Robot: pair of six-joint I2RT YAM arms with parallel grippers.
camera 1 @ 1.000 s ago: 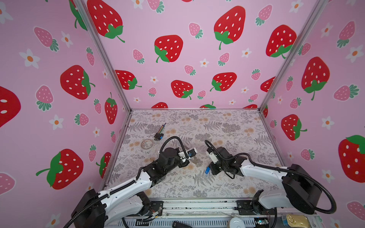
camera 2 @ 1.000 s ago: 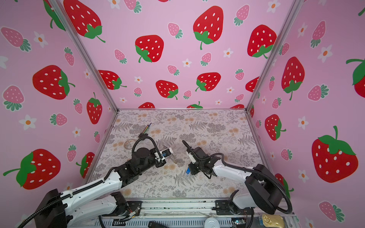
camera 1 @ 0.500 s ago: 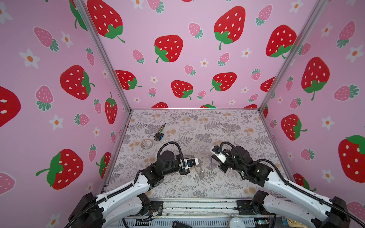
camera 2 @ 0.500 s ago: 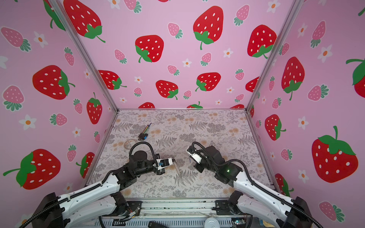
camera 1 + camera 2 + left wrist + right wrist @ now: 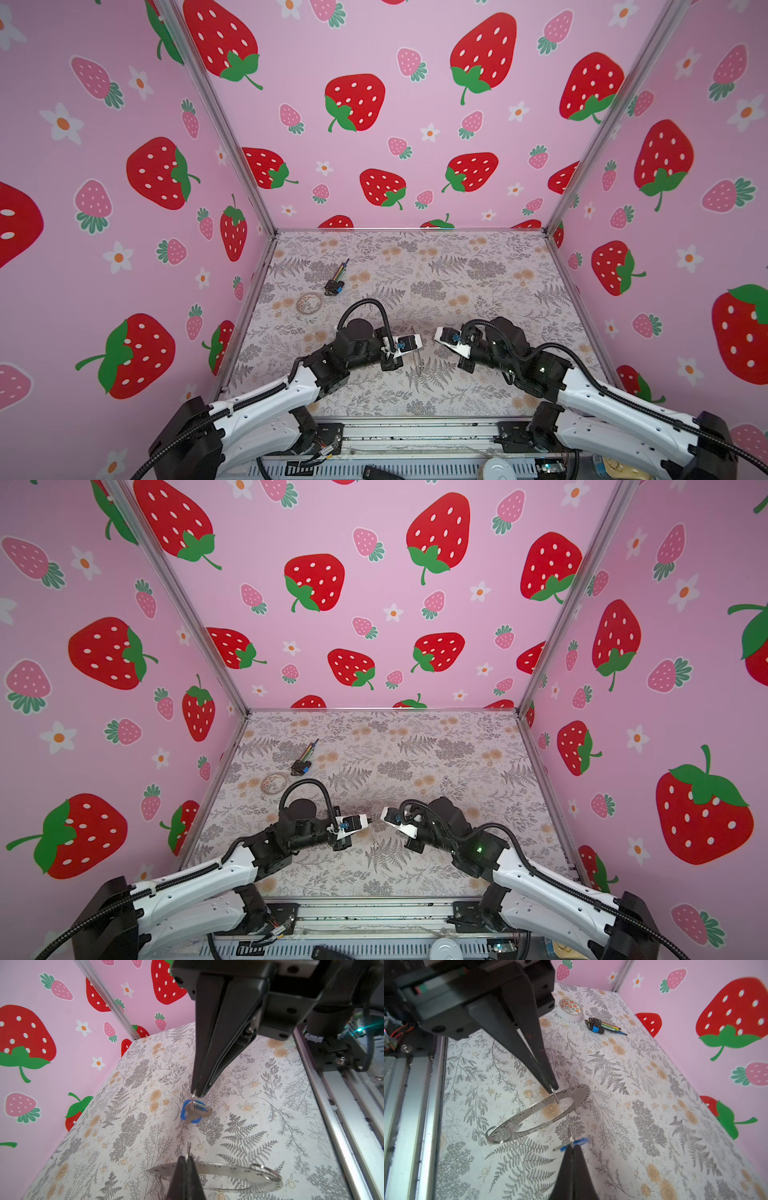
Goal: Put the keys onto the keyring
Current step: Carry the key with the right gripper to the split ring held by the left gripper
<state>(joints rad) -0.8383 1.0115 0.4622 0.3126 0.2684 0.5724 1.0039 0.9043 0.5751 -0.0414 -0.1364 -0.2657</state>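
Note:
In the left wrist view my left gripper (image 5: 187, 1159) is shut on a thin wire loop fixed to the keyring (image 5: 228, 1169), a flat grey metal ring with tiny rim holes that hangs above the table. Opposite it, my right gripper (image 5: 197, 1094) pinches another small wire loop. From that loop dangle the keys (image 5: 195, 1111), a blue tag with a small silver key. The right wrist view shows my right gripper (image 5: 572, 1147) shut just under the keys (image 5: 581, 1140), and the left gripper (image 5: 553, 1087) holding the keyring (image 5: 579, 1091). In a top view the keyring (image 5: 417, 365) hangs edge-on between both arms.
A roll of white tape (image 5: 309, 302) and a black-and-blue plug with coloured wires (image 5: 334, 286) lie at the back left of the floral table. Pink strawberry walls close three sides. A metal rail (image 5: 415, 432) runs along the front edge.
The right gripper has risen from the table with the keys and turned. The left gripper has drawn back toward the front with the keyring. The two tips now face each other.

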